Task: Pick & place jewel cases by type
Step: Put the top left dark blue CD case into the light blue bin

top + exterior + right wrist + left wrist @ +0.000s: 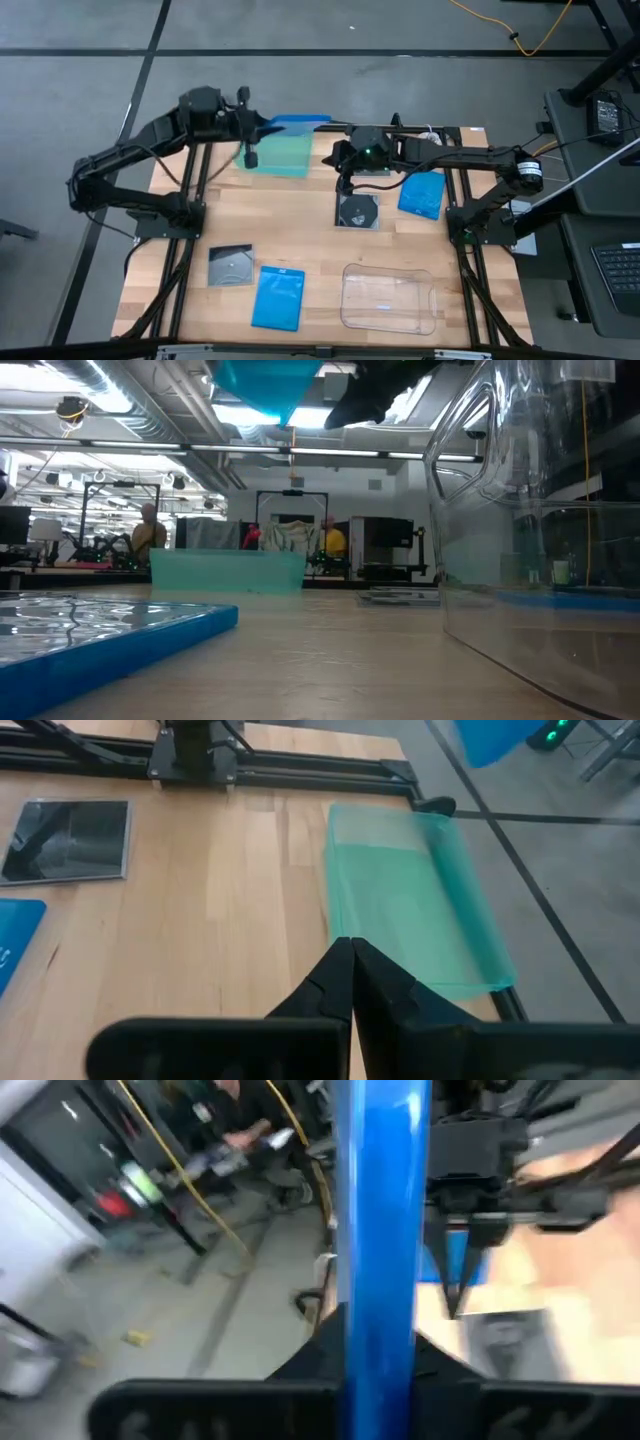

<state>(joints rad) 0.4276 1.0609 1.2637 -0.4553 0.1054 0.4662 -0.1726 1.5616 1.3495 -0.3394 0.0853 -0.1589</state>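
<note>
Currently a blue jewel case (380,1230) is held clamped in the left fingers (262,128) above the teal tray (278,157) — lowering and release seem next; the right fingers (352,970) are shut, empty.

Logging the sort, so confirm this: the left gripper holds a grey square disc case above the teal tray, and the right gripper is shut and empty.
Not quite. The left gripper holds a blue jewel case, not a grey one, as the left wrist view shows edge-on. The rest stands: it is above the teal tray, and the right gripper is shut and empty.
</note>
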